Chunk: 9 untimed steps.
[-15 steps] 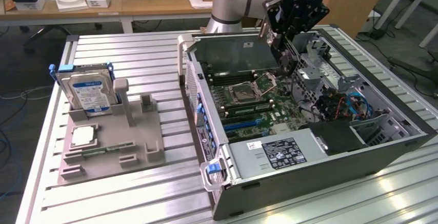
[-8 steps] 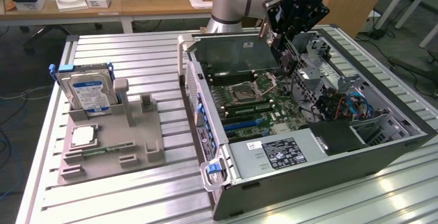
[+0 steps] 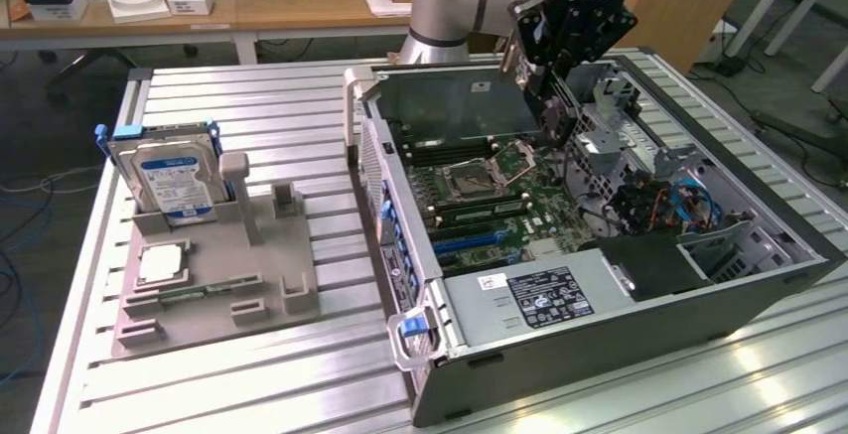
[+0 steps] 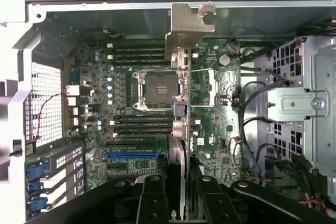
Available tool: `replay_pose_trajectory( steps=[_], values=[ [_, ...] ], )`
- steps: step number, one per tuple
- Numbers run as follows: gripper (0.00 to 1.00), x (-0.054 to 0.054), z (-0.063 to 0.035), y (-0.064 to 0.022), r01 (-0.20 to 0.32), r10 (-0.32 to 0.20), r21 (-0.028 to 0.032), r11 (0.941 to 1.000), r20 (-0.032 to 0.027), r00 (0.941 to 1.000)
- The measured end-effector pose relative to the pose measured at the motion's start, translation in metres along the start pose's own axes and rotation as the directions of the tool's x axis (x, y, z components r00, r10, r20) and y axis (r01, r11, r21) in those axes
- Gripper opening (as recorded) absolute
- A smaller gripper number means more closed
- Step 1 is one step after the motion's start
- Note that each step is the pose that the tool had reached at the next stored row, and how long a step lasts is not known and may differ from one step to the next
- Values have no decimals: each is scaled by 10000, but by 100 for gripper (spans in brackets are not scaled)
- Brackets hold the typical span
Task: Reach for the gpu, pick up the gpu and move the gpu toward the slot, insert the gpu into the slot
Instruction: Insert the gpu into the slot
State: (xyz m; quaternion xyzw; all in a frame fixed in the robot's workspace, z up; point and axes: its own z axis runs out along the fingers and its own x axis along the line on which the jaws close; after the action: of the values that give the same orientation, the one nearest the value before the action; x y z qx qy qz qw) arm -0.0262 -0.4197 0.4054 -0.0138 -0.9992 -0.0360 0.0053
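My gripper (image 3: 547,116) is shut on the gpu (image 3: 458,106), a thin dark flat card held on edge above the open computer case (image 3: 742,285). It hangs over the motherboard's back part, near the processor socket (image 3: 480,171). In the wrist view the gpu (image 4: 179,129) appears edge-on between my black fingers (image 4: 152,203), its pale metal bracket (image 4: 189,24) at the far end, beyond the socket (image 4: 157,90). The blue slot (image 3: 471,242) lies on the board nearer the power supply, in the wrist view (image 4: 134,156) off to one side of the card's edge. The card is clear of the board.
On the exterior view's left, a grey fixture (image 3: 218,275) carries a blue-labelled hard drive (image 3: 173,176), a processor chip (image 3: 162,263) and a green memory stick (image 3: 206,288). Inside the case are a power supply (image 3: 543,295), drive cages (image 3: 636,156) and cables (image 3: 689,201).
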Motion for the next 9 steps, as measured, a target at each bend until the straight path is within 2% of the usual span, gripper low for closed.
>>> replay_pose_trajectory(
  steps=[5,9],
  values=[
    [26,0,0,0,770,-770,5,9970,-57,9970],
    [26,0,0,0,1435,-1435,8,9897,-105,9896]
  ],
)
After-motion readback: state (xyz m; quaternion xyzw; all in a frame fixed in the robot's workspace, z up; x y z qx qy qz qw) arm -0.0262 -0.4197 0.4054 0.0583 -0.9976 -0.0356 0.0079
